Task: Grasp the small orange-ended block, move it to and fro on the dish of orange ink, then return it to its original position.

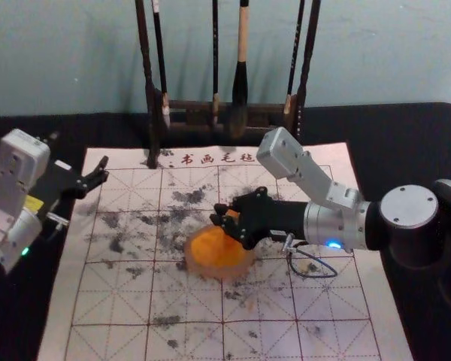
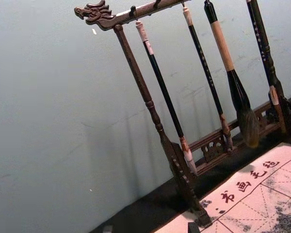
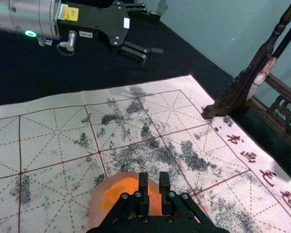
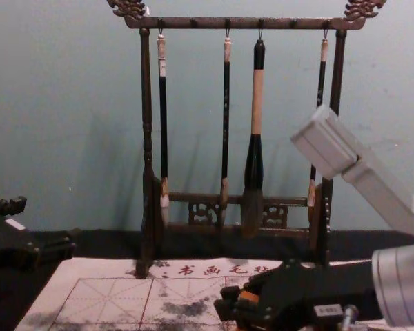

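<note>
Orange ink fills the round dish (image 1: 244, 265) on the gridded calligraphy mat (image 1: 113, 301). Above its far part, the right gripper (image 1: 225, 219) pinches the small orange-ended block (image 3: 155, 204) between its fingertips; whether the block touches the ink cannot be told. The left gripper (image 1: 78, 154) is parked beyond the mat's left edge, fingers spread apart, nothing between them.

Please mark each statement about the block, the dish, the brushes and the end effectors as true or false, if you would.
1. The right end effector holds the block. True.
2. The dish is off the mat. False: it is on the mat.
3. Four brushes hang from the rack. True.
4. The left end effector grips a brush. False: it is open and empty.
5. The block is at the dish. True.
</note>
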